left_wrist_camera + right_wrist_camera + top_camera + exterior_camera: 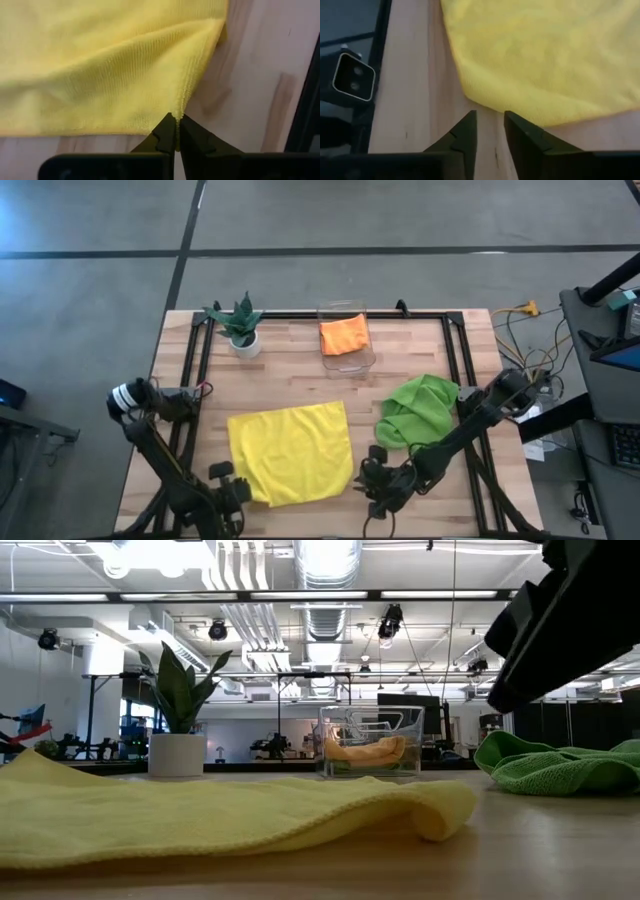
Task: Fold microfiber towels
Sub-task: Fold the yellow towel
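Lying spread on the near middle of the desk (300, 365), between the two arms — the yellow towel (292, 452), soft, light and limp, sagging into folds wherever lifted, best taken by a pinch at a corner or hem. Pinching exactly there — the left tool (177, 131), fingers fully closed on the near-left corner, fabric puckering up into the jaws. Hovering just off the near-right edge, the right tool (490, 127), parted a little, gripping nothing, bare wood showing between its fingers. Resting bunched toward the right side, a green towel (415, 410); lying folded inside the clear bin (347, 340) at the back, an orange towel (344, 334). Remaining hard to judge: whether one or two cloths in the green heap.
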You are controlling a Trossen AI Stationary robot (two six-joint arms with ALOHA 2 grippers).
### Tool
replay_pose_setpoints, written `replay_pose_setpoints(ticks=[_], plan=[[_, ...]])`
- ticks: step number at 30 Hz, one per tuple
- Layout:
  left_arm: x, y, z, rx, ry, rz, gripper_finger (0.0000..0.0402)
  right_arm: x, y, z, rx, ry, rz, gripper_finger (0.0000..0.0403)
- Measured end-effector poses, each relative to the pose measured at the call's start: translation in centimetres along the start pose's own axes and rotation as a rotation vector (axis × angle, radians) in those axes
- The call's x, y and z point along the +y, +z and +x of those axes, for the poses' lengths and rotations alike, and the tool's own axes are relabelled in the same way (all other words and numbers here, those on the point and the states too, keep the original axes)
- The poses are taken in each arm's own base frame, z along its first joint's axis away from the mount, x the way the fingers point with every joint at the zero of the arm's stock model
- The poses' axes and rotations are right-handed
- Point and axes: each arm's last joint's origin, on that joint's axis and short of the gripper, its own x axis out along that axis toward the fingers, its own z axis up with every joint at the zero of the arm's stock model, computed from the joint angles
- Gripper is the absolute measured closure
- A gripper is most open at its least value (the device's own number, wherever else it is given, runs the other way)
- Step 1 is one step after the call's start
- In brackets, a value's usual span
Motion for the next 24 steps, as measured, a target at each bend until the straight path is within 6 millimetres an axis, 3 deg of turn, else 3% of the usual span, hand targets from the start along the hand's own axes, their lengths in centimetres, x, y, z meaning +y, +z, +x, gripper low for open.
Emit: replay_pose_setpoints(ticks=[9, 14, 18, 24], plan=[[0.9, 2.3, -0.2, -0.069, -0.057, -0.096, 0.0401, 1.6, 0.1, 2.7, 0.014, -0.020, -0.164, 0.0256], [0.7, 2.9, 0.0, -0.089, -0.095, -0.127, 0.0401, 1.5, -1.2, 5.6, 0.075, -0.073, -0.236, 0.0261], [0.5, 3.0, 0.0, -0.094, -0.112, -0.135, 0.0401, 1.6, -1.1, 6.9, 0.084, -0.098, -0.239, 0.0274], [0.5, 3.0, 0.0, -0.090, -0.116, -0.136, 0.0401, 1.4, 0.0, 6.3, 0.056, -0.186, -0.287, 0.0292]])
